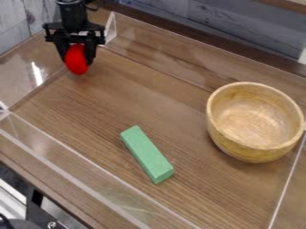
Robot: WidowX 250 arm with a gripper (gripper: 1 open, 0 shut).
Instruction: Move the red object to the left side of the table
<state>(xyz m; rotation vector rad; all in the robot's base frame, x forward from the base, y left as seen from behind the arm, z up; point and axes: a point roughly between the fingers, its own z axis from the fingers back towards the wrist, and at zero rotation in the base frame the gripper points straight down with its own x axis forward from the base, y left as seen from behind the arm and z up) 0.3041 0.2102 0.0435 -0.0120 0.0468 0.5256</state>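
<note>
The red object (77, 61), a small rounded toy, is at the far left of the table (180, 107), low against the wood near the left acrylic wall. My gripper (75, 52) points straight down over it, with its black fingers (55, 38) on either side of the toy's upper part. The top of the toy is hidden between them. At this size I cannot tell whether the fingers still press on the toy or stand just off it.
A green rectangular block (146, 153) lies near the front middle. A wooden bowl (255, 121) stands at the right. Low clear acrylic walls (24, 67) edge the table, and the left one runs close beside the gripper.
</note>
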